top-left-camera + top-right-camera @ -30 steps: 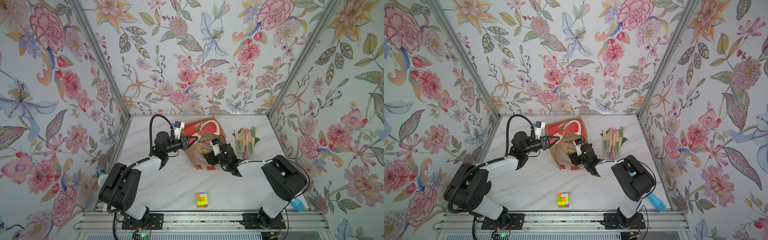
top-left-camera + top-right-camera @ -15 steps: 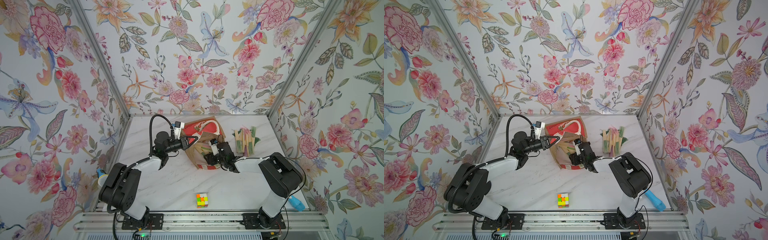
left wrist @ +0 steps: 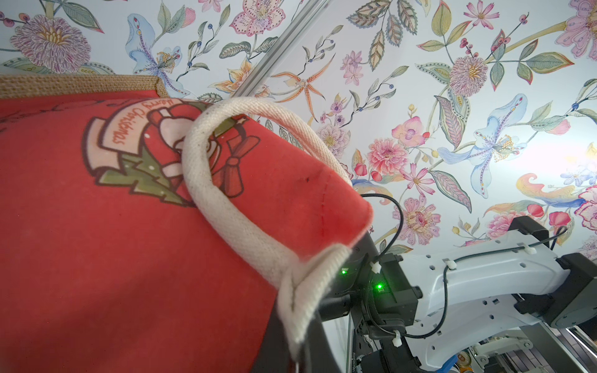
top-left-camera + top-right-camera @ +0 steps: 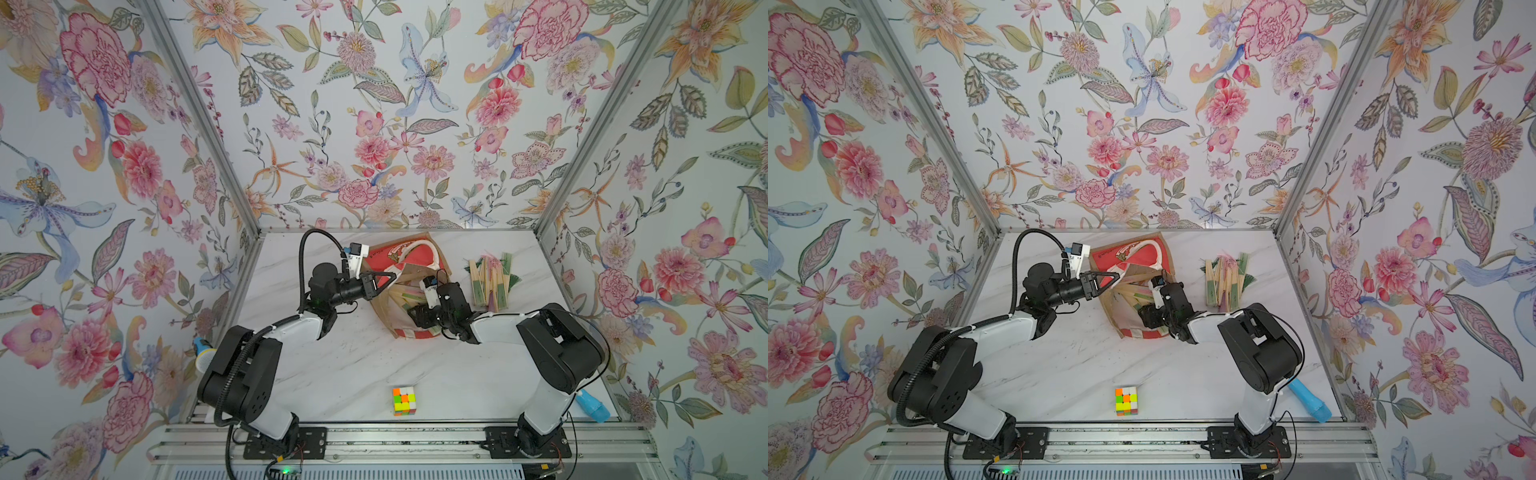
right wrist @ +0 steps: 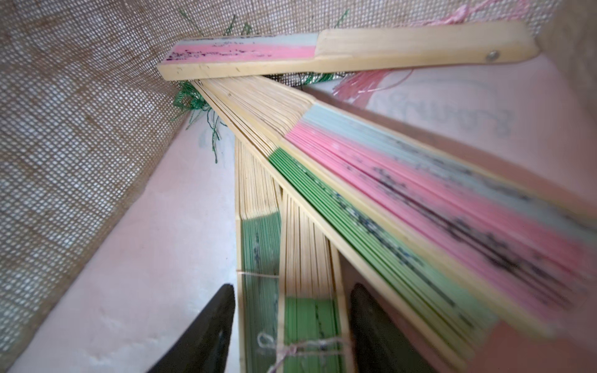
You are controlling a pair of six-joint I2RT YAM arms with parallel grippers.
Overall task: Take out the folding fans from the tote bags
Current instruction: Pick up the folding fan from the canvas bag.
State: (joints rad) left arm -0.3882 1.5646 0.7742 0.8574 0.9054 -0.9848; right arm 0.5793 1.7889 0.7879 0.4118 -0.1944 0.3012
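Observation:
The tote bag [image 4: 409,259] [image 4: 1133,257] lies on its side at the back of the table, red panel up. My left gripper [image 4: 388,279] [image 3: 300,355] is shut on its rim at the base of a white handle [image 3: 226,206] and holds the mouth open. My right gripper [image 4: 415,313] [image 5: 292,287] reaches inside the bag. It is open, with two green folding fans [image 5: 307,258] lying between its black fingers [image 5: 210,332], narrow gaps either side. Pink fans [image 5: 420,181] lie across them, deeper in. More fans [image 4: 490,278] [image 4: 1225,280] are piled on the table right of the bag.
A colour cube [image 4: 404,401] sits near the front edge. A light-blue tube [image 4: 592,405] lies at the front right corner. A blue-and-yellow item [image 4: 203,353] rests by the left wall. Flowered walls close in three sides. The right arm [image 3: 484,284] shows in the left wrist view.
My right gripper has edged slightly further into the bag, and its jaws have narrowed a little around the green fans. The left arm has held still with the rim.

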